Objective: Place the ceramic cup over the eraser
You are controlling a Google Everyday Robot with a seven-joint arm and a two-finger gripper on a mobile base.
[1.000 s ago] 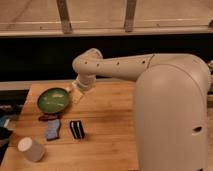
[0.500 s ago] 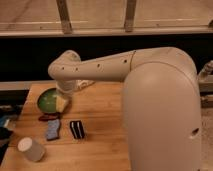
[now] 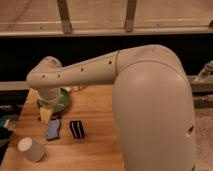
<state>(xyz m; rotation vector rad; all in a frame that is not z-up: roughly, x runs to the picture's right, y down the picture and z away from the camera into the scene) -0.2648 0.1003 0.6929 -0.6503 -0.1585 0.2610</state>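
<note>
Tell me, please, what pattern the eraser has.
The eraser is black with pale stripes (camera view); the hand hangs between dish and pad.

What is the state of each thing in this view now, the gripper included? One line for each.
ceramic cup: apart from the eraser, standing upright.
eraser: lying flat, uncovered.
blue-grey pad: lying flat beside the eraser.
green dish: upright, partly hidden by the arm.
gripper: hangs between dish and pad, away from the cup.

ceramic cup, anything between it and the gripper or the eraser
Gripper, at the green dish's front edge, to ceramic cup: a small dark red object, then bare table. Cup to eraser: the blue-grey pad lies close beside that line.
</note>
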